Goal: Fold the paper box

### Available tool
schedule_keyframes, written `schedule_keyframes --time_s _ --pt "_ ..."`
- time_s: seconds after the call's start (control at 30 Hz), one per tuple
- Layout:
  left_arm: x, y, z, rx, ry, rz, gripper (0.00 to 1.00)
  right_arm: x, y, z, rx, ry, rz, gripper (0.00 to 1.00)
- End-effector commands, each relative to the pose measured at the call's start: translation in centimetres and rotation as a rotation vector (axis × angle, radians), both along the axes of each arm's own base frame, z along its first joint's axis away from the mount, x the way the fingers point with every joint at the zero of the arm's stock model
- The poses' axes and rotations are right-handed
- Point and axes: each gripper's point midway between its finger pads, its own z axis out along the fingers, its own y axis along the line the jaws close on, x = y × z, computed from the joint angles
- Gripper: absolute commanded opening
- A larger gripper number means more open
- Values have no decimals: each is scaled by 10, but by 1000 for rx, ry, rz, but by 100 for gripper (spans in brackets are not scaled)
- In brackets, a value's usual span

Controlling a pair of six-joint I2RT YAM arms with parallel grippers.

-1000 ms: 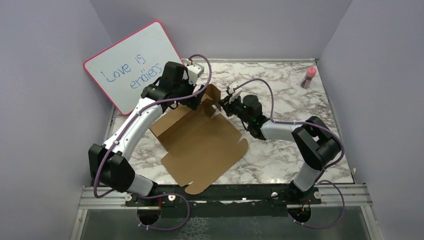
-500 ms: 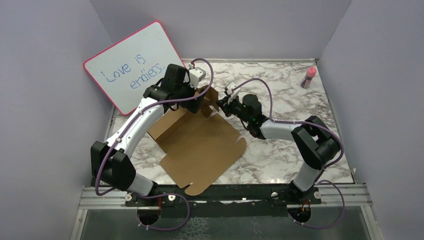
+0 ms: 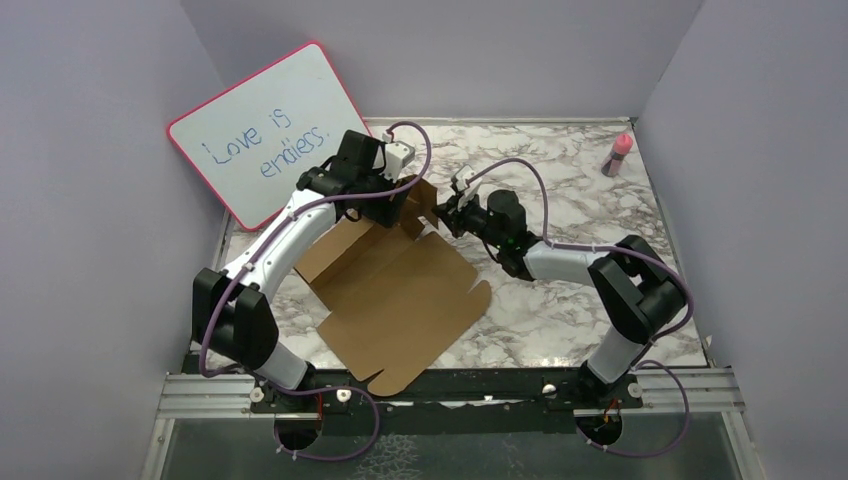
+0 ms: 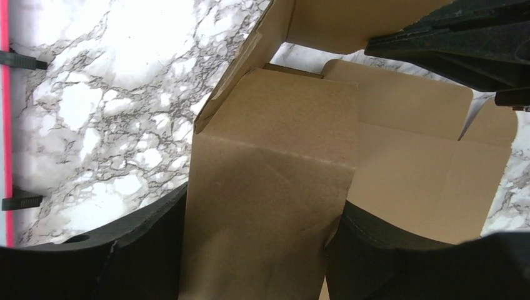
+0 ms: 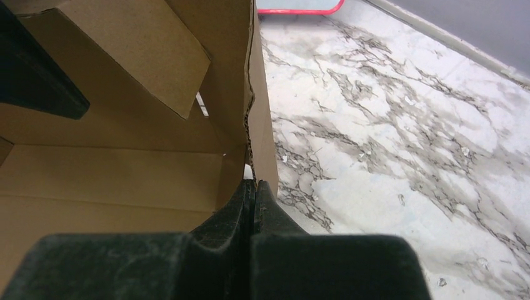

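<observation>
The paper box (image 3: 400, 290) lies mostly flat on the marble table, brown cardboard with its far end folded up. My left gripper (image 3: 405, 205) is over that raised end. In the left wrist view a cardboard flap (image 4: 275, 156) fills the gap of the left gripper (image 4: 265, 206), and both fingers touch the flap's side edges. My right gripper (image 3: 440, 213) reaches in from the right. Its fingers are pressed together, and the right gripper (image 5: 253, 184) has its tips at the edge of the upright side wall (image 5: 259, 125). Whether the tips pinch that wall is unclear.
A pink-framed whiteboard (image 3: 265, 130) with blue writing leans at the back left, close behind the left arm. A small pink bottle (image 3: 620, 152) stands at the back right corner. Purple walls enclose the table on three sides.
My left gripper has come down over the raised end and its jaws have narrowed onto the flap. The right gripper has edged slightly left, still shut.
</observation>
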Motion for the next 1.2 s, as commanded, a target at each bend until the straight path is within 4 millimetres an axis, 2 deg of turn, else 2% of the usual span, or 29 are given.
schedule_keyframes --time_s 0.0,0.37,0.57,0.7,0.77,0.93,1.07,1.17 --pt "7 -2 8 -18 -5 22 67 -14 -4 10 28 36 8 1" --pt "11 -7 6 -37 24 43 63 -36 -7 0 86 198 -90 1" --pt "10 -11 2 -53 43 35 64 -64 14 -13 150 293 -36 1" --pt "9 -11 0 -51 50 34 66 -72 22 -20 155 285 2 4" --pt "8 -10 -2 -46 49 33 67 -72 20 -23 152 252 5 8" --pt "6 -5 2 -32 31 32 72 -69 5 -18 72 157 6 29" --pt "4 -5 10 -39 8 26 76 -58 -11 -1 29 117 2 37" --pt "3 -3 22 -51 -19 30 81 -47 -20 22 6 53 2 44"
